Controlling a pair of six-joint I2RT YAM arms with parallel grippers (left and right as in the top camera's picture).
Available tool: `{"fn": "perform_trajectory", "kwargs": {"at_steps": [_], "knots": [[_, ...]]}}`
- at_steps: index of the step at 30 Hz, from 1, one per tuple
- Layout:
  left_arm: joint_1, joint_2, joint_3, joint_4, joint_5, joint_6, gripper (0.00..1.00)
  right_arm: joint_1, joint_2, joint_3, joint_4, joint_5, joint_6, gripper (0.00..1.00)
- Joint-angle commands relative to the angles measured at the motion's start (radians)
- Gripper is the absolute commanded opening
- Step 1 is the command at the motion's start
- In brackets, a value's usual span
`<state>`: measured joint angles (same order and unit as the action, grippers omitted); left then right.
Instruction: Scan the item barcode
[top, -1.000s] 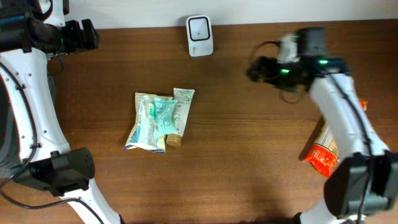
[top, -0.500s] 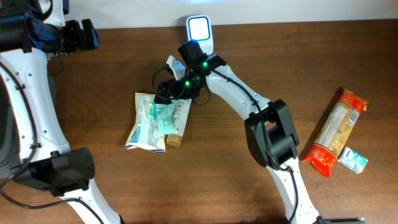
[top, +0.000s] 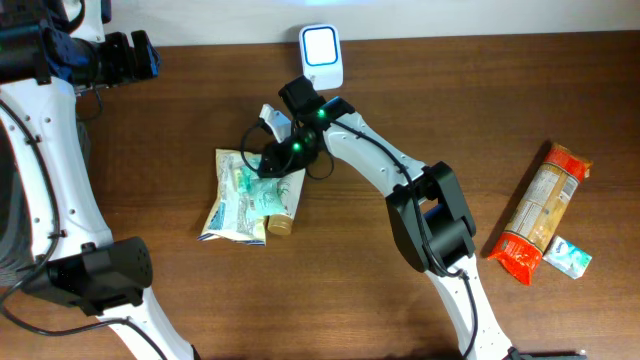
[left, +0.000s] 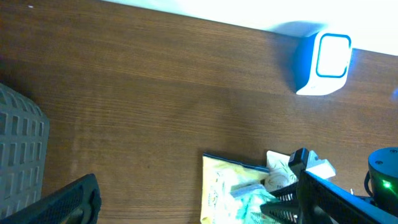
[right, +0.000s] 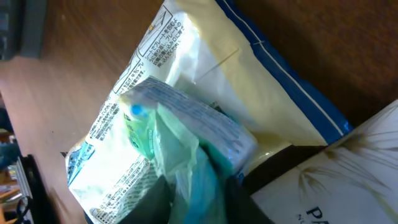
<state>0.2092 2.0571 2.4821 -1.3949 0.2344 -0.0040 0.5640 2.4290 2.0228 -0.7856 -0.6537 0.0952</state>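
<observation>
The right end effector (top: 268, 157) is down on the pile at the middle of the surface (top: 340, 290), its fingers drawn in against a teal packet (top: 262, 190); the right wrist view shows the film bunched up between them. The teal packet lies on top of the pile, its long axis running roughly from the far edge of the surface toward the near one, slightly tilted. Under it lies a yellow-white pouch (top: 228, 215) with a blue edge, and just beside it a white tube (top: 284, 205), its brown cap toward the near edge. With a small teal-and-white packet on the pouch, that makes four items in the pile. One barcode scanner (top: 321, 47) stands at the far edge, just beyond the pile, its face lit. Well apart on the right lie two more items, a long pasta bag (top: 540, 212) with orange ends and a small teal-and-white packet (top: 568, 256) touching its near end. The left end effector (top: 130, 55) hangs at the far left corner, fingers apart and empty. A second ago the right arm was over the right side, the scanner's face was dark, and the fingers were spread wide.
</observation>
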Motion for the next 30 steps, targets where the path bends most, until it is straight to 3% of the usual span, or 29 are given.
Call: {"fn": "perform_trajectory", "kwargs": {"at_steps": [1, 4, 9, 11, 14, 15, 16, 18, 24, 26, 27, 30], "knots": [[0.003, 0.007, 0.002, 0.001, 0.001, 0.008, 0.99, -0.030, -0.027, 0.011, -0.045, -0.027, -0.014, 0.04], [0.003, 0.007, 0.002, 0.001, 0.001, 0.008, 0.99, -0.092, -0.129, 0.036, -0.168, 0.021, -0.019, 0.04], [0.003, 0.007, 0.002, 0.001, 0.001, 0.008, 0.99, -0.276, -0.360, 0.038, -0.526, 0.454, 0.258, 0.04], [0.003, 0.007, 0.002, 0.001, 0.001, 0.008, 0.99, -0.320, -0.344, 0.009, -0.553, 0.456, 0.258, 0.04], [0.003, 0.007, 0.002, 0.001, 0.001, 0.008, 0.99, -0.336, -0.307, -0.144, -0.447, 0.423, 0.259, 0.04], [0.003, 0.007, 0.002, 0.001, 0.000, 0.008, 0.99, -0.336, -0.298, -0.201, -0.410, 0.397, 0.258, 0.15], [0.003, 0.007, 0.002, 0.001, 0.001, 0.008, 0.99, -0.336, -0.296, -0.241, -0.397, 0.398, 0.245, 0.36], [0.003, 0.007, 0.002, 0.001, 0.001, 0.008, 0.99, -0.342, -0.296, -0.249, -0.407, 0.401, 0.106, 0.56], [0.003, 0.007, 0.002, 0.001, 0.001, 0.008, 0.99, -0.426, -0.296, -0.179, -0.337, 0.399, -0.400, 0.79], [0.003, 0.007, 0.002, 0.001, 0.001, 0.008, 0.99, -0.436, -0.291, -0.179, -0.287, 0.401, -0.434, 0.80], [0.003, 0.007, 0.002, 0.001, 0.001, 0.008, 0.99, -0.442, -0.288, -0.179, -0.289, 0.404, -0.386, 0.78], [0.003, 0.007, 0.002, 0.001, 0.000, 0.008, 0.99, -0.447, -0.279, -0.189, -0.435, 0.404, -0.208, 0.20]]}}
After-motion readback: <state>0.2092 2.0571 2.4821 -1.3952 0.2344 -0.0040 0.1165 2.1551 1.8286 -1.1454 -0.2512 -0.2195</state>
